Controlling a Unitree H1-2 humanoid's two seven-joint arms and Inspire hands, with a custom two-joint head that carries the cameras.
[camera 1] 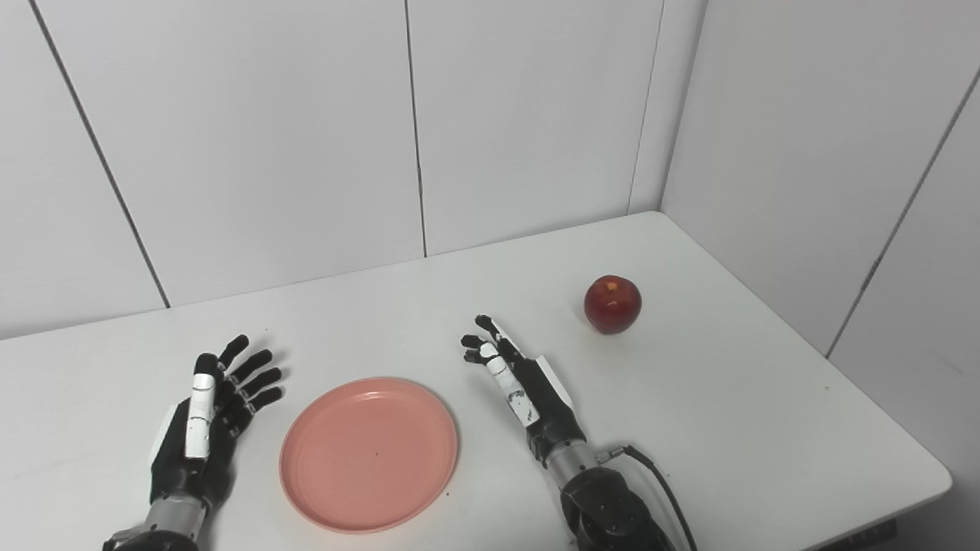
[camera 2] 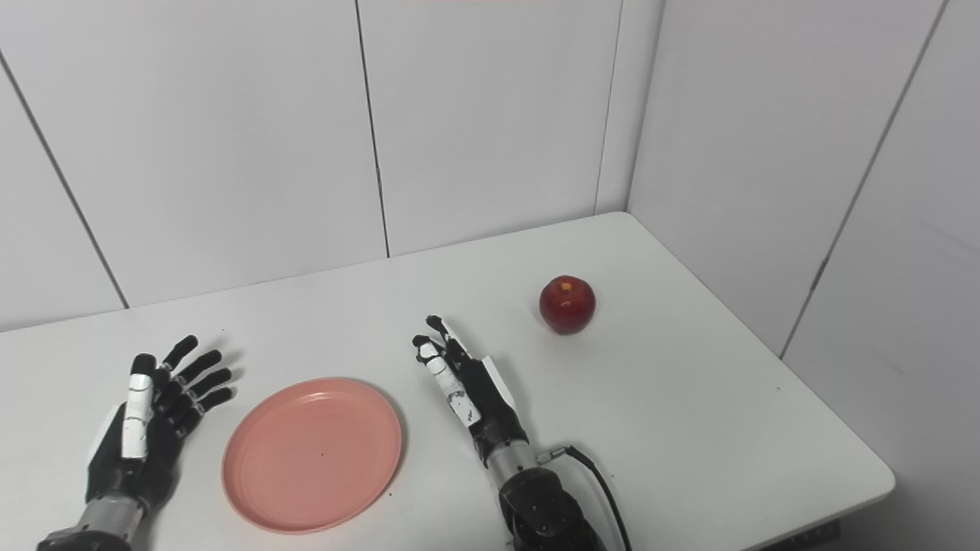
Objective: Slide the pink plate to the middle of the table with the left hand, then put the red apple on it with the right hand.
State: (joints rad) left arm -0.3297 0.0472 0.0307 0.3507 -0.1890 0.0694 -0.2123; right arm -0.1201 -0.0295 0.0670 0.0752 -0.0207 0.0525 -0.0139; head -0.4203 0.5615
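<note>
pink plate (camera 1: pixel 368 453): round, smooth | red apple (camera 1: pixel 612 304): glossy | left hand (camera 1: pixel 205 428), right hand (camera 1: pixel 521 386): fingers spread, empty

No readable text or labels, seemingly.

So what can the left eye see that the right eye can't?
Only the left eye: hardly anything extra, just a bit more wall on the left side.
Only the right eye: more of the side wall on the right, plus the table's right edge with more room beyond it.
Both: the pink plate lying between the two hands, the left hand open beside it, the right hand open and empty, and the apple sitting alone farther back on the right.
</note>
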